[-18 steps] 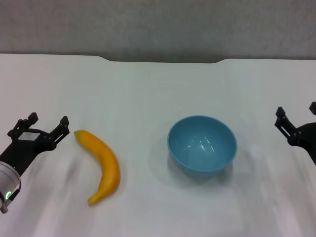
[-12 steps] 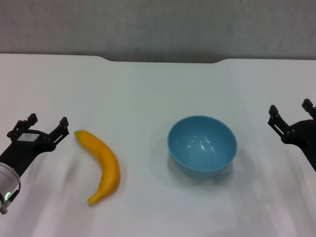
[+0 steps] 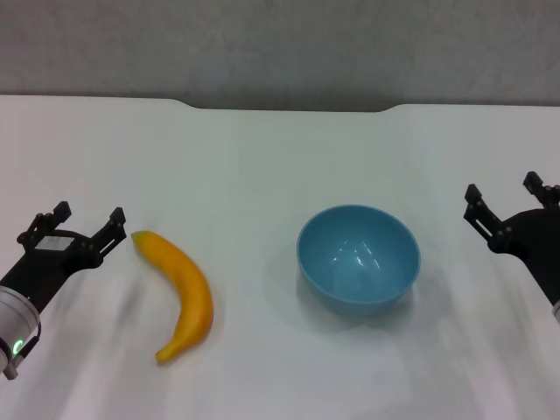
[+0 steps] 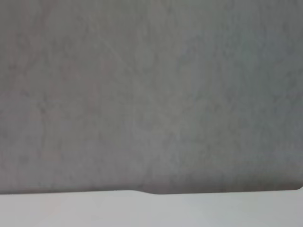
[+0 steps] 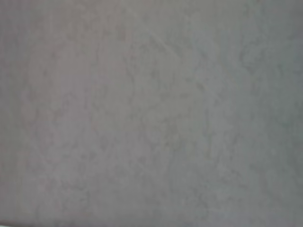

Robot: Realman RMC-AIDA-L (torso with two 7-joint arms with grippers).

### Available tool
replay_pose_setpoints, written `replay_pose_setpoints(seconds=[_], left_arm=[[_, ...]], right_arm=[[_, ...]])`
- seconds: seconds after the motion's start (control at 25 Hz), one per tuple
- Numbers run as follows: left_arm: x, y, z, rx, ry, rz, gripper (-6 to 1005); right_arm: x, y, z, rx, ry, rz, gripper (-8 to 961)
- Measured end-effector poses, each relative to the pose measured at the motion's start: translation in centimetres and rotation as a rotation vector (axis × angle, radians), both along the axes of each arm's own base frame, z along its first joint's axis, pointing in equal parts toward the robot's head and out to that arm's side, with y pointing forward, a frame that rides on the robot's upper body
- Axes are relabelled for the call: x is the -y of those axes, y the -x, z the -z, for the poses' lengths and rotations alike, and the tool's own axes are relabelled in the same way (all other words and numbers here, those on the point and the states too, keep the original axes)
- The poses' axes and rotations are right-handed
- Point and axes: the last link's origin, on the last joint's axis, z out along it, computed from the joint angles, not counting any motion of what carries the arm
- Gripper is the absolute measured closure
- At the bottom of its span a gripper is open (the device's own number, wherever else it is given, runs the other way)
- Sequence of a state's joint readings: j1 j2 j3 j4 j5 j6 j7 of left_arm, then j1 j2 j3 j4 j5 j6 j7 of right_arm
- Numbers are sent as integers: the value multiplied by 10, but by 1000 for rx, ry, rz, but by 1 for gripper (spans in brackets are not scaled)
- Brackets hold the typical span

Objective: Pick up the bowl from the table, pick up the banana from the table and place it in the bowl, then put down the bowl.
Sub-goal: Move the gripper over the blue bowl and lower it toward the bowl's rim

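Banana (image 3: 182,293) and bowl (image 3: 358,257) lie apart between 2 spread grippers.

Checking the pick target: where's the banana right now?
In the head view the banana lies flat on the table, on the robot's left, apart from the bowl, its upper tip just beside the open left gripper.

The bowl (image 3: 359,257) stands upright on the table (image 3: 262,157), right of centre. The banana (image 3: 178,291) lies flat on the table to the bowl's left, well apart from it, one end toward the far left and the other toward the near edge. The left gripper (image 3: 73,225) sits just left of the banana's far end, fingers spread. The right gripper (image 3: 509,200) is right of the bowl, apart from it, fingers spread.
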State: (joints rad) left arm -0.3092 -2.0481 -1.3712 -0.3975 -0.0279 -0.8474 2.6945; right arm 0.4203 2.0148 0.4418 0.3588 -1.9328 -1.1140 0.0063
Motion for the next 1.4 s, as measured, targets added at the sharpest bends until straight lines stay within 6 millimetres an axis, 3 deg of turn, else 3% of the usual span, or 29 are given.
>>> replay_pose_setpoints(seconds=[0.32,0.68,0.96,1.16,1.4], left_arm=[[1,-3,-1,51,35,-21,106],[-6,-56,-29,-103,44,-171,106],[-7,-81,-38,-159,78,-324,106],[-14,-98,-41,-178,175,-396,106],[-16,-108,-54,-231,229,-440,106]], right_arm=[[-3,7,14,-15,75,16,59],[-28,32,8,-55,302,100,58],[-37,57,6,35,469,230,57],[-34,75,-10,107,473,279,57],[-41,79,-38,66,498,346,56]])
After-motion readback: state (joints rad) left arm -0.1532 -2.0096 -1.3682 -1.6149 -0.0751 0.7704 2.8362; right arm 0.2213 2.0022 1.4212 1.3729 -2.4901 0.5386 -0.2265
